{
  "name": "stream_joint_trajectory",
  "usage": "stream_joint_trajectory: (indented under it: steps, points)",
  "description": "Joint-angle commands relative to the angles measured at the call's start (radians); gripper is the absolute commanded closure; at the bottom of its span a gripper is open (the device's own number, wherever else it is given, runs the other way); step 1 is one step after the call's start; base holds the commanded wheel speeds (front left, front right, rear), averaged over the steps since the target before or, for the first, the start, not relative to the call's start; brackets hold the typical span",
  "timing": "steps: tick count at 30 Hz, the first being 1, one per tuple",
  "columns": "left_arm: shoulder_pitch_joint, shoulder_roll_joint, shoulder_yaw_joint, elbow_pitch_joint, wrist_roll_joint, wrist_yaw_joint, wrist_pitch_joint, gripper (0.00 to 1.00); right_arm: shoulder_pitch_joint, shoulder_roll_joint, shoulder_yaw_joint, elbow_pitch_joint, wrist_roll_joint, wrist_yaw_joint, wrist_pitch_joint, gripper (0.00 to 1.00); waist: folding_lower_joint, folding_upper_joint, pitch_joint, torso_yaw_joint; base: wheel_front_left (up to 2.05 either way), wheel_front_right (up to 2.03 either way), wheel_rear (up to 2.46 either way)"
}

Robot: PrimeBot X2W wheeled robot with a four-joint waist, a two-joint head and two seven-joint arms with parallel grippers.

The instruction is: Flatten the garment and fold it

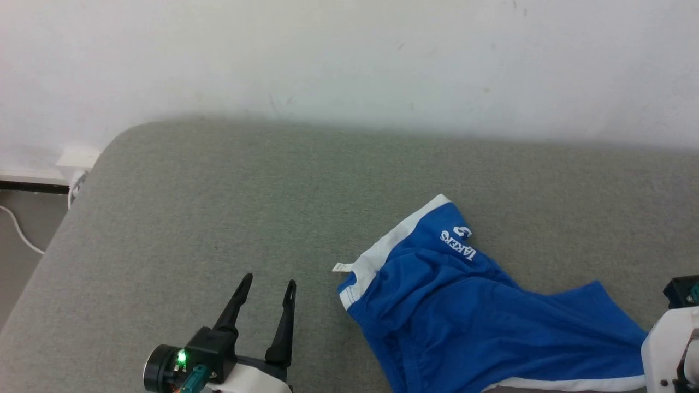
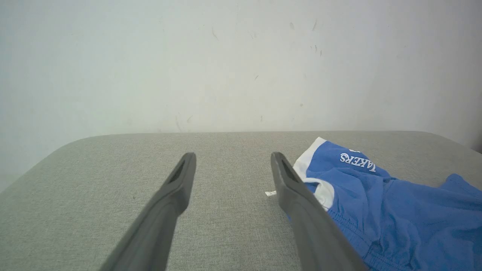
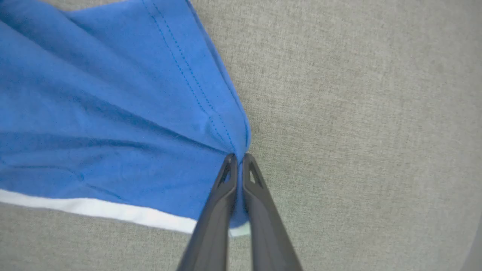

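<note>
The garment (image 1: pixel 464 305) is a pair of bright blue shorts with white trim bands and white lettering, lying crumpled on the grey surface at the right of the head view. My right gripper (image 3: pixel 238 157) is shut on the garment (image 3: pixel 113 113), pinching its hem corner where the cloth bunches into pleats. Its pale wrist (image 1: pixel 674 349) shows at the head view's right edge. To the left of the garment (image 2: pixel 395 210) my left gripper (image 1: pixel 270 284) stands open, a short way from the white trim and the small label (image 1: pixel 342 267), with nothing between its fingers.
The grey padded surface (image 1: pixel 218 207) has a rounded far-left corner and runs up to a white wall (image 1: pixel 349 54). Beyond its left edge are a white socket box (image 1: pixel 76 161) and a white cable (image 1: pixel 19 229) on the floor.
</note>
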Motion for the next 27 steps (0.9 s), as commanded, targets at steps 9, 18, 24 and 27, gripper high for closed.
stream_joint_trajectory:
  steps: [9, 18, 24, 27]
  points:
    - [-0.027, -0.010, 0.012, 0.034, -0.037, -0.025, -0.005, 0.00, -0.015, 0.114, -0.018, -0.154, -0.007, -0.002, -0.356, 0.00, 0.0001, 0.0000, 0.021, -0.058, 0.00, 0.00, 0.00]
    - [-0.137, 0.050, -0.071, 0.143, -0.113, -0.063, 0.177, 0.00, 0.042, 0.231, -0.046, -0.325, -0.051, -0.002, -0.710, 0.00, 0.0001, 0.0000, 0.035, -0.154, 0.00, 0.00, 0.00]
    - [-0.287, 0.126, -0.145, 0.127, -0.223, -0.068, 0.482, 0.00, 0.077, 0.317, -0.061, -0.324, -0.106, -0.002, -0.786, 0.00, 0.0001, 0.0000, 0.081, -0.217, 0.00, 0.00, 0.00]
    - [-0.374, 0.174, -0.217, 0.133, -0.309, -0.068, 0.658, 0.00, 0.070, 0.331, -0.061, -0.301, -0.131, -0.002, -0.801, 0.00, 0.0001, 0.0000, 0.110, -0.242, 0.00, 0.00, 0.00]
